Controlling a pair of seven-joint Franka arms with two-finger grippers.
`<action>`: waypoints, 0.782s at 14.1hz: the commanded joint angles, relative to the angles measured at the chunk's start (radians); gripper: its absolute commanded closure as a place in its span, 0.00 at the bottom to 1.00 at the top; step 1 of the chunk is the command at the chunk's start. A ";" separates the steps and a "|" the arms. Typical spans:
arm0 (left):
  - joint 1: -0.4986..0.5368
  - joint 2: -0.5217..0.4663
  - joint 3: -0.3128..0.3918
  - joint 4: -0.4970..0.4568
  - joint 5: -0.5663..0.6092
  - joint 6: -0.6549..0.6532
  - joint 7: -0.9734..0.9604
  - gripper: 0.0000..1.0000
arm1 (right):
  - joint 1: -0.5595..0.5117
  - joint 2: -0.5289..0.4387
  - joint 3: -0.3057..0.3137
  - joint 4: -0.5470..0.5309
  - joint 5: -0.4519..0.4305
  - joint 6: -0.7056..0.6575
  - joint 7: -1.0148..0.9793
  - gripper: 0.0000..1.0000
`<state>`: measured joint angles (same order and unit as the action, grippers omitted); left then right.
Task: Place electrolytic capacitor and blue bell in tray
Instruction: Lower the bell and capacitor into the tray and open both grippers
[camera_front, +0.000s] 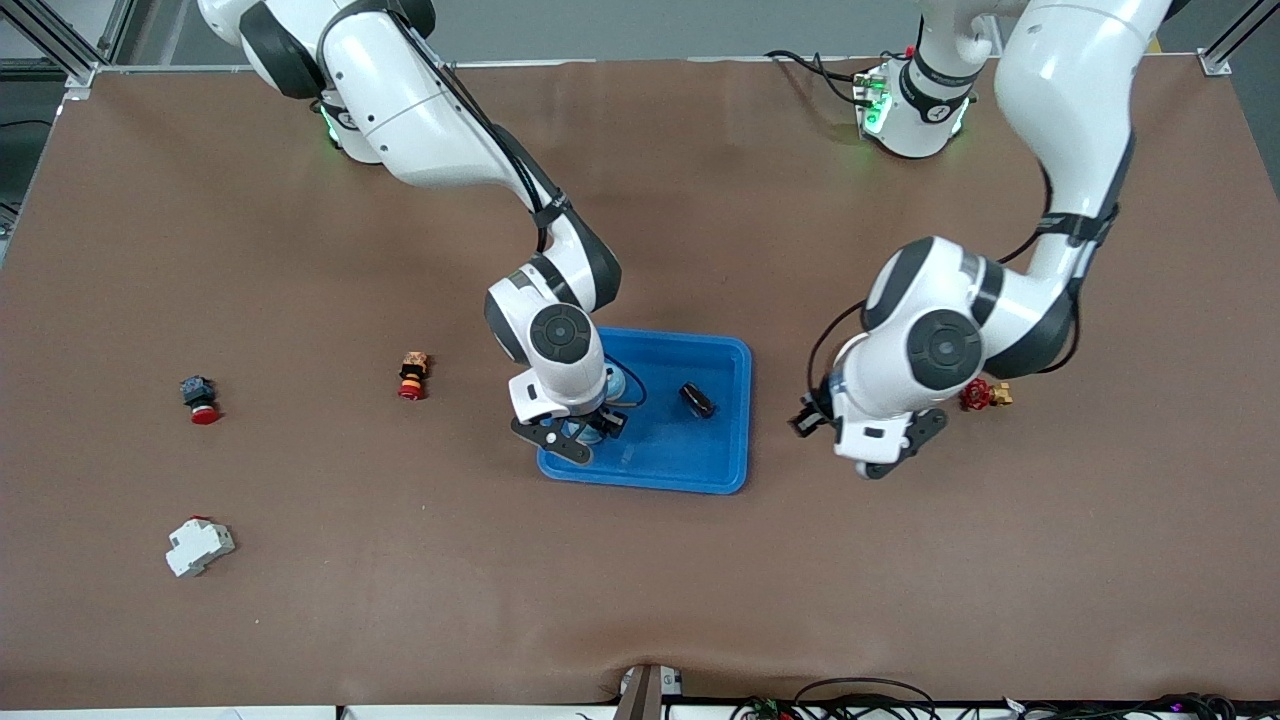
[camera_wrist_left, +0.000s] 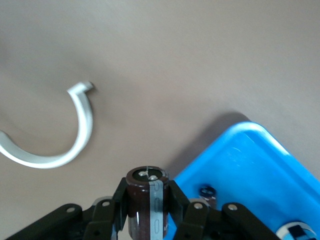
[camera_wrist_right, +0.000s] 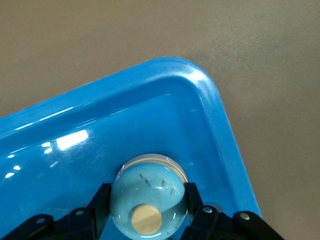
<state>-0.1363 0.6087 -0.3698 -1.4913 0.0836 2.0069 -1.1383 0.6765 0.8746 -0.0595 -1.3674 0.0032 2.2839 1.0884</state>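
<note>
My right fingers (camera_wrist_right: 102, 200): clamped on the pale-blue domed bell (camera_wrist_right: 148, 191), low inside the shallow bright-blue plastic tray (camera_front: 735, 420), at its corner nearest the front camera.
My left fingers (camera_wrist_left: 121, 200): clamped on the dark-brown cylindrical electrolytic capacitor (camera_wrist_left: 147, 202), over bare brown tabletop (camera_front: 640, 600) just beside the tray.
Front and left wrist views: small black part (camera_front: 697, 400) lying in the tray.

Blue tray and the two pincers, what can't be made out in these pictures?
- Front view: the pale blue dome-shaped bell in the right pincer is mostly hidden by that arm's wrist over the shallow bright-blue plastic tray.
- Front view: the dark cylindrical capacitor in the left pincer is hidden beneath that arm.
</note>
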 joint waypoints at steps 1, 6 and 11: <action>-0.039 0.069 0.014 0.074 -0.010 0.071 -0.079 1.00 | -0.011 0.020 0.012 0.053 -0.014 -0.015 0.018 1.00; -0.123 0.143 0.040 0.074 0.001 0.312 -0.139 1.00 | -0.008 0.040 0.012 0.077 -0.009 -0.015 0.021 1.00; -0.269 0.207 0.161 0.074 0.001 0.518 -0.170 1.00 | 0.006 0.069 0.012 0.100 -0.009 -0.015 0.048 1.00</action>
<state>-0.3655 0.7783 -0.2423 -1.4460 0.0836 2.4594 -1.2787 0.6825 0.9105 -0.0531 -1.3136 0.0032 2.2832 1.1101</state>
